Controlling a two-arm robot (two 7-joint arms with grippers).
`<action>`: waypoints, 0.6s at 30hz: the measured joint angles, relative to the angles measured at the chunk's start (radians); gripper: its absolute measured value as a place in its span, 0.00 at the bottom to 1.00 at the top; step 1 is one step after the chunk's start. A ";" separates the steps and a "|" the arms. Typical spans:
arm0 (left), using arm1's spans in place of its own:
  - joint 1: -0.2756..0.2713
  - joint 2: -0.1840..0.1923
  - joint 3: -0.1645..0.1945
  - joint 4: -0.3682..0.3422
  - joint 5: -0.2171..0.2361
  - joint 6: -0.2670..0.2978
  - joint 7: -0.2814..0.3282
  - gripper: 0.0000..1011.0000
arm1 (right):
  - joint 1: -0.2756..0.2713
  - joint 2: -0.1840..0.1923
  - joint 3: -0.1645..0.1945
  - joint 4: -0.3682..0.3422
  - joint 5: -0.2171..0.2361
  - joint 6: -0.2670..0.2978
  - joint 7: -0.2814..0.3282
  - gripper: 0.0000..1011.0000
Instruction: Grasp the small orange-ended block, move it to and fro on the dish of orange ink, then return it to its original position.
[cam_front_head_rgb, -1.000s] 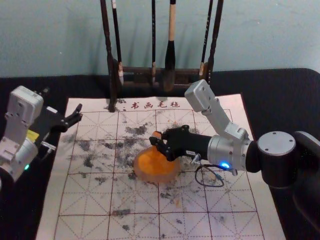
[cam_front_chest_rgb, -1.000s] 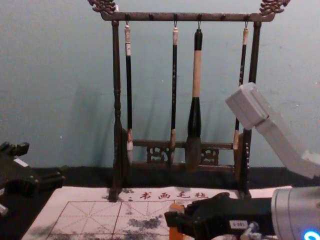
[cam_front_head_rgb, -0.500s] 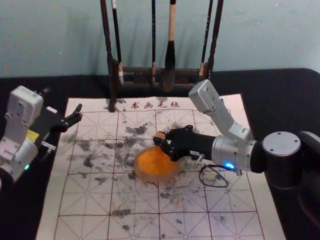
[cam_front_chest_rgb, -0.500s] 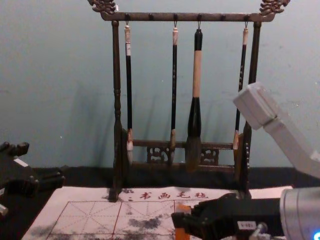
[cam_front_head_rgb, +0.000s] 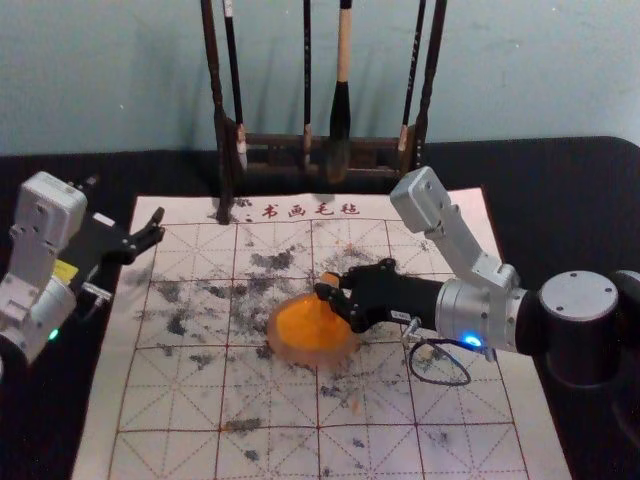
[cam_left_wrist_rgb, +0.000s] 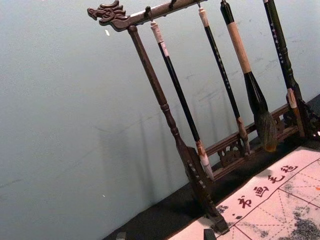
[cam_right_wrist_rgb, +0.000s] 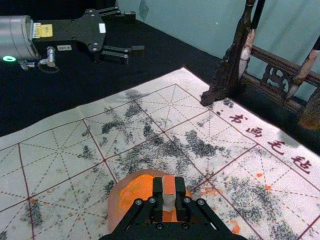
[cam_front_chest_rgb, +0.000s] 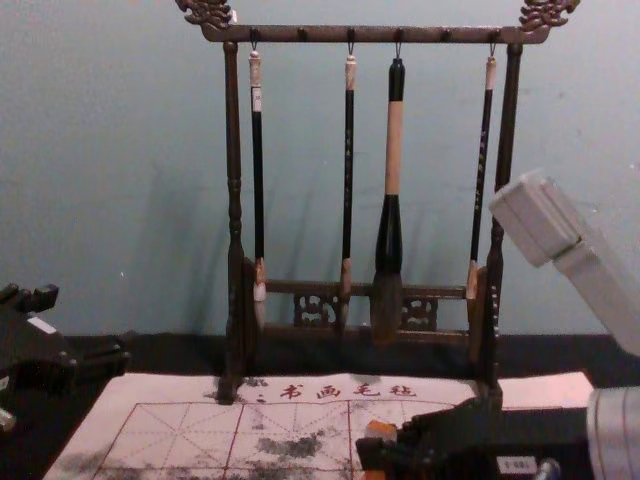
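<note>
Slightly rightward and nearer since the earlier frame have come the right end effector (cam_front_head_rgb: 331, 287) and the orange-ended block (cam_front_head_rgb: 330, 278). Parked over the felt mat's (cam_front_head_rgb: 105, 420) left edge, the left end effector (cam_front_head_rgb: 158, 226) has its fingers spread wide. Mid-mat sits the dish of orange ink (cam_front_head_rgb: 300, 357); the block, pinched between the right one's narrowed fingertips, is at its far right part.
</note>
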 joint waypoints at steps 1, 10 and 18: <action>0.000 0.000 0.000 0.000 0.000 0.000 0.000 0.99 | -0.002 0.002 0.000 -0.003 0.001 0.000 0.001 0.11; 0.000 0.000 0.000 0.000 0.000 0.000 0.000 0.99 | -0.017 0.016 -0.008 -0.025 0.012 0.001 0.009 0.11; 0.000 0.000 0.000 0.000 0.000 0.000 0.000 0.99 | -0.010 0.003 -0.025 -0.017 0.013 -0.002 0.015 0.11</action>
